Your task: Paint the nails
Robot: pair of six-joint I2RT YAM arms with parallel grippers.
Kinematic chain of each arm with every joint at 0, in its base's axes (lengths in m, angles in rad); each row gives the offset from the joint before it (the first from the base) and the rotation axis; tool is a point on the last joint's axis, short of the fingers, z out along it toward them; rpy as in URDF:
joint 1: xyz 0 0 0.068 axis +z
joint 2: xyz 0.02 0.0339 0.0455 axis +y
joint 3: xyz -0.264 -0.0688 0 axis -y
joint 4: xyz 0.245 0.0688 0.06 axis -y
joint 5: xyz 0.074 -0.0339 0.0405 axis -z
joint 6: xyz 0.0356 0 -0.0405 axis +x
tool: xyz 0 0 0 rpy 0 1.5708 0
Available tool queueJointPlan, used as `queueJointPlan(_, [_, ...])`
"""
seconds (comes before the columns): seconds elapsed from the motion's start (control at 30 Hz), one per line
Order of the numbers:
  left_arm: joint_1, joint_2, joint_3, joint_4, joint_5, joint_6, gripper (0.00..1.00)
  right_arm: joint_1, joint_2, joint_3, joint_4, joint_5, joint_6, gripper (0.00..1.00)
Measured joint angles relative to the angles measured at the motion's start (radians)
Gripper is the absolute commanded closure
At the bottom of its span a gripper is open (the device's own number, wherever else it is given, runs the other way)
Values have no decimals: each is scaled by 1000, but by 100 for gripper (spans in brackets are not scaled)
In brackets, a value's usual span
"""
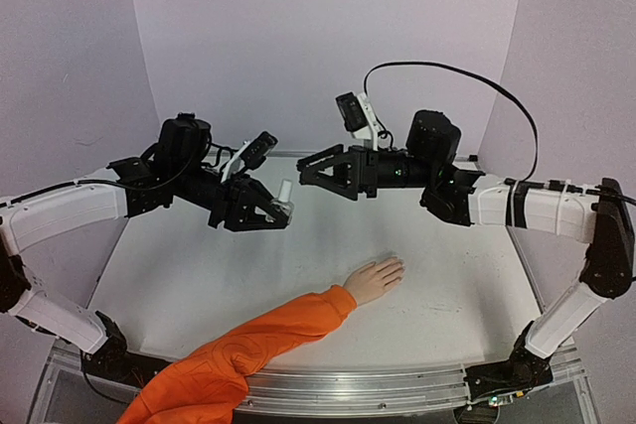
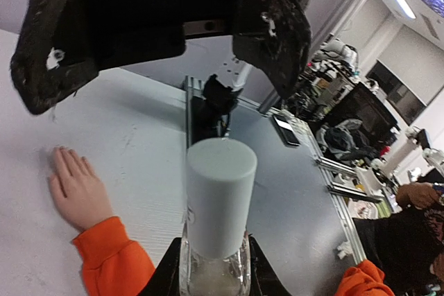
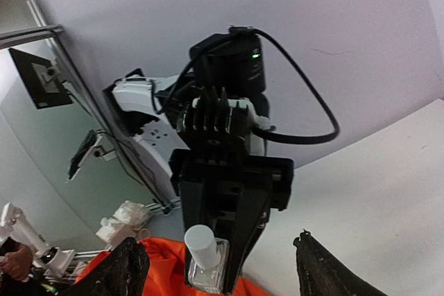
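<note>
The mannequin hand (image 1: pixel 376 278) is lying palm down on the white tabletop (image 1: pixel 199 275), its fingers pointing away from the arm bases and slightly spread. An orange sleeve (image 1: pixel 248 345) is covering its wrist and trailing back toward the near edge. The nails (image 1: pixel 397 265) are sitting at the tips of those fingers, skin-coloured and too small to make out clearly in any view.

Beyond the mannequin hand and off to its left, the left hand (image 1: pixel 276 213) is hanging above the tabletop, clamping a small clear bottle (image 1: pixel 283 208) by its glass body. The bottle is standing nearly upright between the two fingers, and a white cap (image 2: pixel 220 199) is sitting on top of it. The left wrist view is looking along the bottle, with the mannequin hand lying well below it and to the side, not touching.

Beyond the mannequin hand and a little higher than the bottle, the right hand (image 1: pixel 304 171) is pointing toward the left hand. Its two black fingers are standing wide apart and gripping nothing. They are facing the cap from close by, and a gap is showing between them and it. Both hands are hovering well apart from the mannequin hand.
</note>
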Motion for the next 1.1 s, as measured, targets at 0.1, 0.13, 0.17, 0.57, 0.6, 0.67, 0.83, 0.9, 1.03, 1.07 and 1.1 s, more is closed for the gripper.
queueJointPlan(0.1, [-19, 6, 10, 3, 72, -5, 100, 21, 23, 2, 77, -76, 31, 35])
queueJointPlan(0.13, [-22, 11, 14, 3, 83, -6, 100, 27, 32, 5, 89, -90, 35, 38])
queueJointPlan(0.17, [-24, 15, 17, 6, 95, -6, 100, 35, 45, 10, 98, -104, 40, 42])
queueJointPlan(0.57, [-28, 34, 20, 6, 148, -6, 100, 77, 94, 59, 148, -150, 73, 68])
queueJointPlan(0.6, [-28, 35, 20, 6, 150, -6, 100, 78, 99, 66, 155, -151, 76, 70])
queueJointPlan(0.67, [-28, 39, 21, 6, 152, -6, 100, 84, 109, 75, 164, -155, 81, 80])
queueJointPlan(0.83, [-30, 46, 21, 2, 164, -4, 100, 91, 128, 79, 176, -160, 93, 100])
queueJointPlan(0.9, [-30, 45, 21, 3, 157, 2, 100, 91, 128, 79, 178, -156, 91, 100])
queueJointPlan(1.03, [-30, 24, 21, -5, 64, 6, 100, 89, 128, 78, 173, -126, 78, 100])
queueJointPlan(1.07, [-30, 11, 20, -13, 2, 6, 100, 85, 127, 78, 159, -92, 64, 100])
queueJointPlan(1.1, [-30, -6, 18, -21, -79, 6, 100, 83, 126, 78, 142, -55, 47, 100])
